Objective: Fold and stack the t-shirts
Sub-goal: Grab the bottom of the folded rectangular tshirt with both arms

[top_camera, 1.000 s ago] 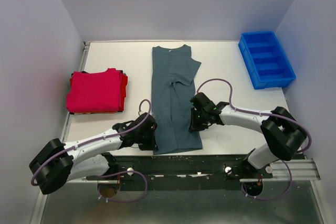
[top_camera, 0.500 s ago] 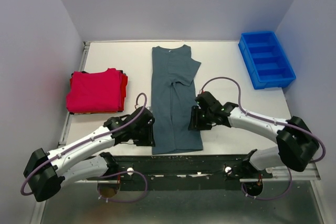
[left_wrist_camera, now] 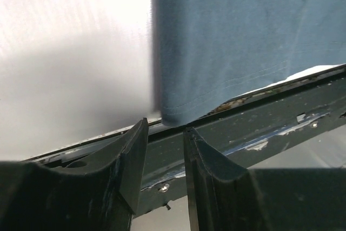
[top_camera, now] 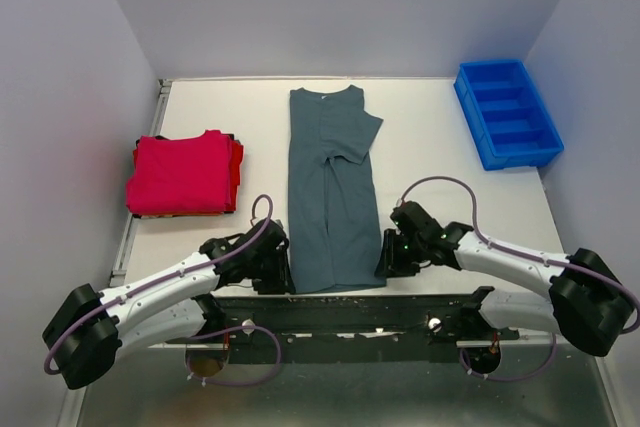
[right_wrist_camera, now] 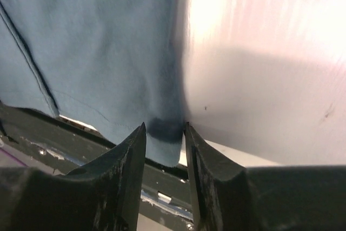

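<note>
T-shirt, dark slate grey-teal (top_camera: 330,197): laid flat on table (top_camera: 440,147), folded to a long strip, one sleeve turned across upper body. Collar end far from both sets of jaws, hem end nearest them; hem reaching about to near table edge. Positioned between the two grippers, one hem corner to each. Left gripper (left_wrist_camera: 165,128): low at near-left hem corner; jaws parted w/ narrow gap, no cloth in gap, rail visible through it. Hem corner just ahead of fingertips, toward the right-hand finger; contact not clear. Cloth ahead & right of these jaws, bare table ahead & left. Right gripper (right_wrist_camera: 165,128): low at near-right hem corner; jaws parted approx. same amount. Hem corner lying in the gap between fingertips, filling it side to side; no visible squeeze or lift of cloth, so not recorded as a pinch. Rest of cloth ahead & left of these jaws, bare table ahead & right. Red t-shirts (top_camera: 182,174): folded, stacked as one pile, well apart from left jaws, beyond them & off to their left. Darker edge under pile, item not identifiable. Blue bin (top_camera: 507,114): far-right area of table, well beyond right jaws. Wrist views blurred along cloth edges.
</note>
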